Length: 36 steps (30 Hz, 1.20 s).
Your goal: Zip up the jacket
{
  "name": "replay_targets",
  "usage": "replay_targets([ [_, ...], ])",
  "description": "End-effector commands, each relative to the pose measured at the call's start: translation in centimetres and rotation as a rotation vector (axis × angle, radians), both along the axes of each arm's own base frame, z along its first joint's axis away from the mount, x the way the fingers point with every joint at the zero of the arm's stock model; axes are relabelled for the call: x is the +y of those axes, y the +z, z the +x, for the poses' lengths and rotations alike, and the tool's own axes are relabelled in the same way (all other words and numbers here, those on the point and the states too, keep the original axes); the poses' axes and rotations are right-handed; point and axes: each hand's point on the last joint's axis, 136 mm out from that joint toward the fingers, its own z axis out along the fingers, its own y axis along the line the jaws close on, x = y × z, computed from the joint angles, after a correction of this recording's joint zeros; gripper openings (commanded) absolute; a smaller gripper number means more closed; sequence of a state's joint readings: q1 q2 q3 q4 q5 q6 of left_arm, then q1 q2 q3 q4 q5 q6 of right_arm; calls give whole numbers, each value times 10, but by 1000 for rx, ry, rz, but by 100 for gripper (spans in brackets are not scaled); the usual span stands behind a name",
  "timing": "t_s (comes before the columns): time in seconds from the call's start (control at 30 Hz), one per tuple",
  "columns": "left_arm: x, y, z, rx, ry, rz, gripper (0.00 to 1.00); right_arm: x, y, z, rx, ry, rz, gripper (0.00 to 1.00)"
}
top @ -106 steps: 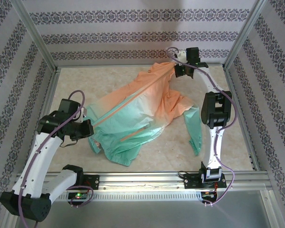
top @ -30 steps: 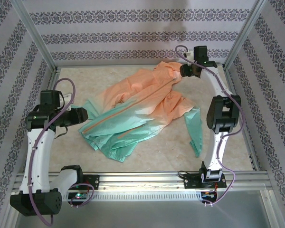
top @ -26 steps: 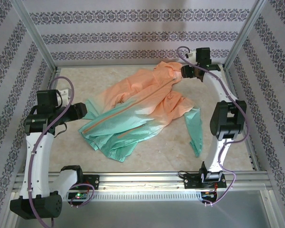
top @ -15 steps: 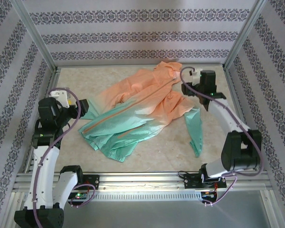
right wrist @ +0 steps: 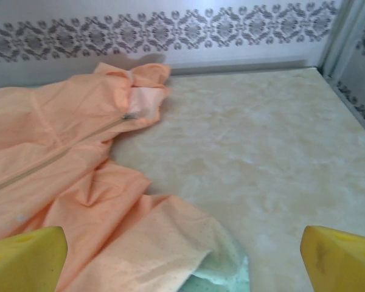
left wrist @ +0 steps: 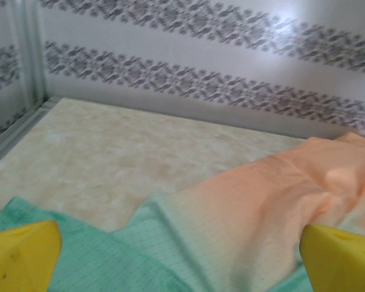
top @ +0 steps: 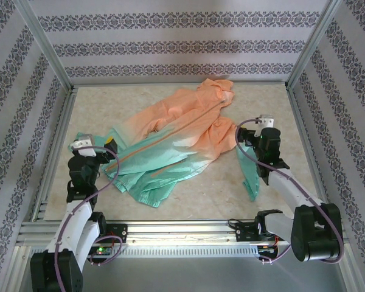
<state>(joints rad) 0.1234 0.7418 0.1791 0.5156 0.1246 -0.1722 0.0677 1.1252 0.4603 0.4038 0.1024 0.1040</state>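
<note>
Jaws apart, empty: left gripper (left wrist: 181, 254), right gripper (right wrist: 182, 258). Risk: right one over jacket (top: 182, 137) sleeve (top: 250, 176) nr table (top: 280, 109) right edge, may snag it.

One jacket (top: 176, 137), one table (top: 280, 115), and two end effectors: the left end effector (left wrist: 182, 255) and the right end effector (right wrist: 182, 255).
</note>
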Motion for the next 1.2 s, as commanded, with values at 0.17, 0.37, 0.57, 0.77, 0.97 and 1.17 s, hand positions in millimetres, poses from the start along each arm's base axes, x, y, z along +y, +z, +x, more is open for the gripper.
replay_targets([
  [0.17,14,-19,17,-72,75,45,100,-12,-24,5,-113,-30,-95,98],
  [0.37,8,-48,42,-30,22,65,100,-7,-42,8,-122,-2,-89,98],
  [0.57,6,-72,58,28,-1,62,100,-5,-56,16,-119,15,-86,98],
  [0.77,5,-82,70,94,-9,64,100,-8,-66,23,-42,1,-77,98],
  [0.97,-9,-90,90,191,-51,114,100,-11,-57,31,-61,2,-54,98],
  [1.17,-10,-91,91,206,-44,129,100,-11,-57,31,-63,3,-55,98],
])
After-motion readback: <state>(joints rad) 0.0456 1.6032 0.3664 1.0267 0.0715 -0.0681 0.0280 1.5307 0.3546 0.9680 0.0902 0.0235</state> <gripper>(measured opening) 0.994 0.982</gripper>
